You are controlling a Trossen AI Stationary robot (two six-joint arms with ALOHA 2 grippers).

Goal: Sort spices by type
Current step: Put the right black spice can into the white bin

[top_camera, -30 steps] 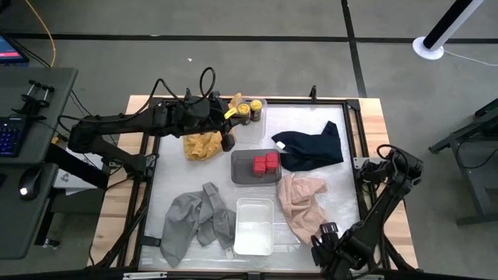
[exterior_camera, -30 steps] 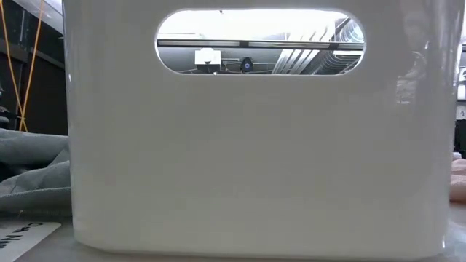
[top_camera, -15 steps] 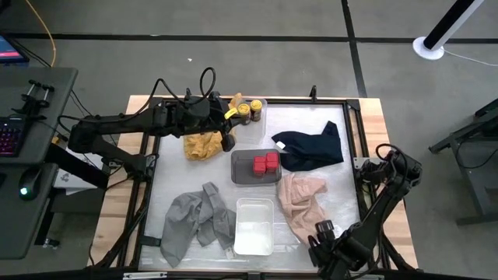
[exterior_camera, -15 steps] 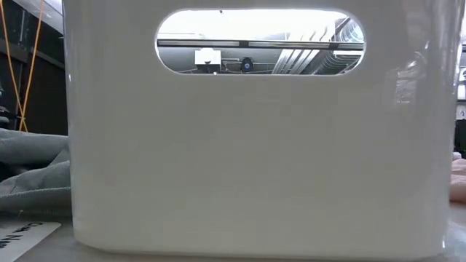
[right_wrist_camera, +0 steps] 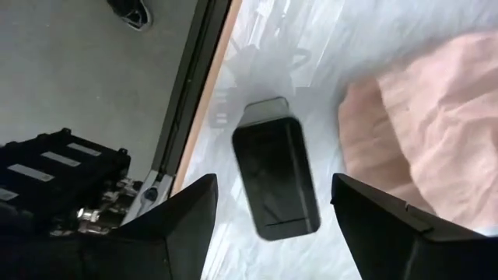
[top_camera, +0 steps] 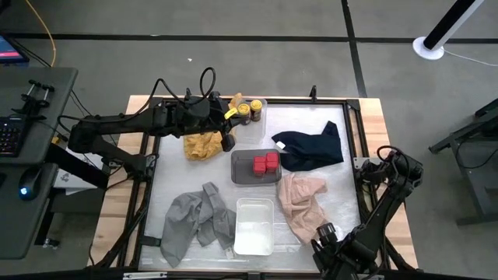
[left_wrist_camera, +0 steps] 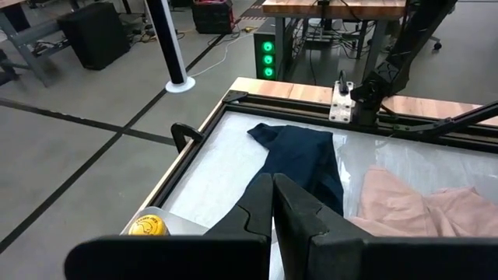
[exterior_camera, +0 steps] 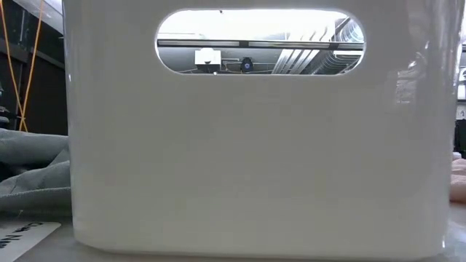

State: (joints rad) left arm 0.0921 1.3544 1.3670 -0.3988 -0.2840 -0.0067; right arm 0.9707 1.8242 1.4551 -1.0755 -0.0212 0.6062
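Right gripper: positioned at the near right corner of the table, fingers spread apart, hovering above a flat black tin that lies on the white table surface just beside the pink cloth. The tin sits between the open fingers in the right wrist view; contact cannot be confirmed.

Left gripper: positioned at the far left, over the yellow cloth, fingers pressed together with nothing held.

Two yellow-lidded jars stand in the clear tray at the far edge. Red blocks sit in the grey tray at centre. White tray stands at near centre, between the grey cloth and the pink cloth. Navy cloth lies at far right.
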